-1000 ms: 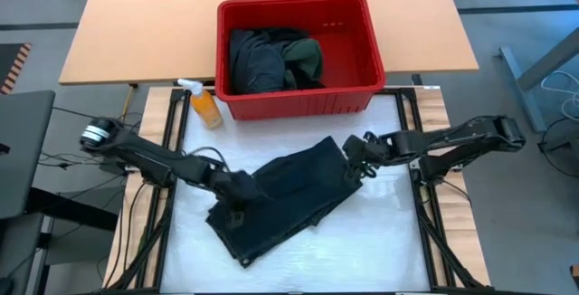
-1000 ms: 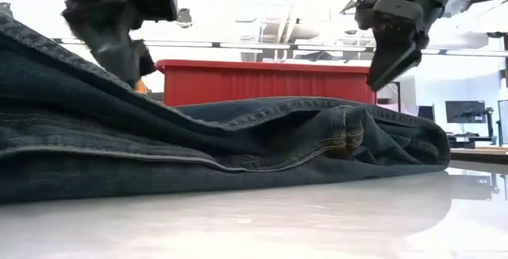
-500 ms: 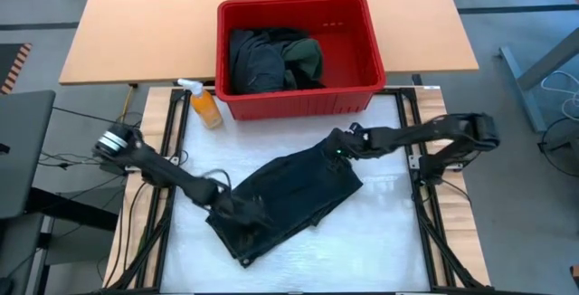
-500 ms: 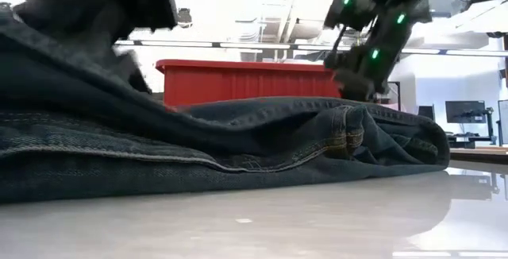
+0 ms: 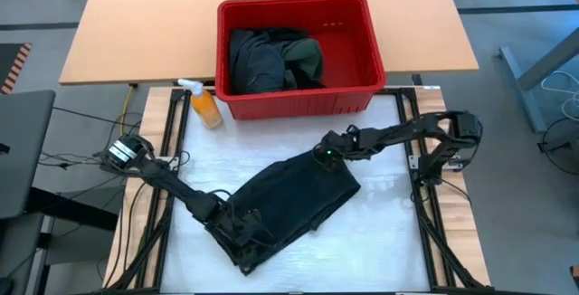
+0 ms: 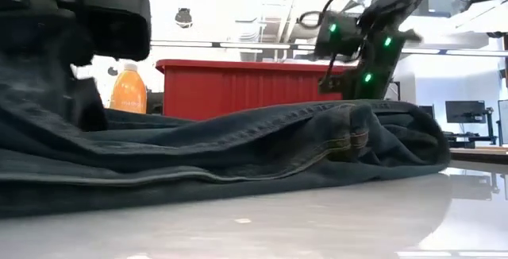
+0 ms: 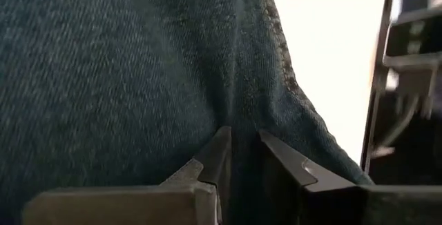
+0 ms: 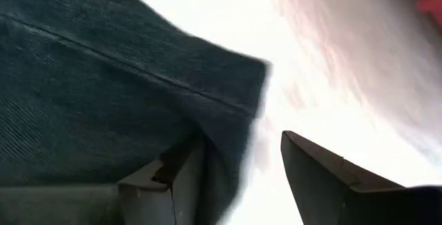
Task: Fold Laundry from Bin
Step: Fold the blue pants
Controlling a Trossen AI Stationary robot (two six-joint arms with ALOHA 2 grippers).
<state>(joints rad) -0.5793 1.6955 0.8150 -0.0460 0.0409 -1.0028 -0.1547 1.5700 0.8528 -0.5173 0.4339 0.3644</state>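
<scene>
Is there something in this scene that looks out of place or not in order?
The orange spray bottle stands beside the red bin, among laundry things. The jeans lie askew across the white table, already folded over. Nothing looks spilled or damaged.

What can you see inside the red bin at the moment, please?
Inside the red bin lies a heap of dark laundry, charcoal pieces with a dark green one on its right side. The floor beside it is bare red; whatever lies beneath the heap is covered.
</scene>
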